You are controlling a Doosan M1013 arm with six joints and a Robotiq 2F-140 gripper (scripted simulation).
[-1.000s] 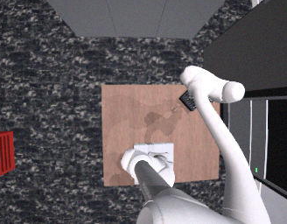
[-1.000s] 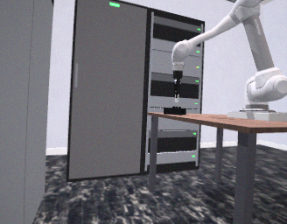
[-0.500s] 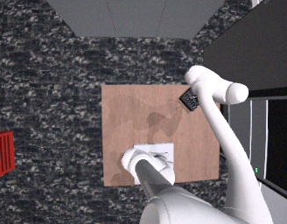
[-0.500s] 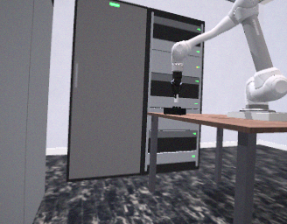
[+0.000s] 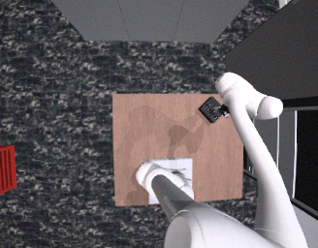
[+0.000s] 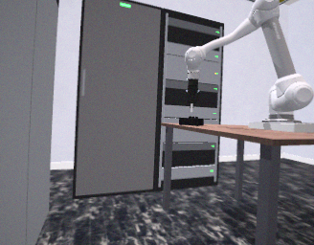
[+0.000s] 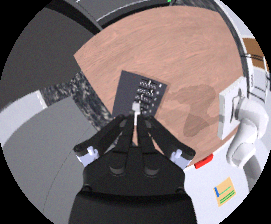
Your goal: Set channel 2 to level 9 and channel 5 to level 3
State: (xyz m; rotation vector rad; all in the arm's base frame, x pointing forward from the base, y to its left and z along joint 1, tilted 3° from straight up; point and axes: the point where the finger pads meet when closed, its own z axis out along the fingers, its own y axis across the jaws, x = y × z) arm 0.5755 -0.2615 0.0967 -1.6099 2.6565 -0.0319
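Note:
The lighting desk (image 5: 210,111) is a small black box with a row of pale faders. It sits at the far right corner of the wooden table (image 5: 177,147). It also shows in the side view (image 6: 190,122) and in the wrist view (image 7: 140,95). My gripper (image 7: 135,108) is shut, with its fingertips pressed together, and points straight down over the desk. In the side view my gripper (image 6: 191,108) hangs a short way above the desk. The fader levels are too small to read.
A server rack (image 6: 191,102) and a tall grey cabinet (image 6: 119,98) stand behind the table. The arm's white base plate (image 5: 174,176) is on the near table edge. A red crate (image 5: 3,170) sits on the floor at the left.

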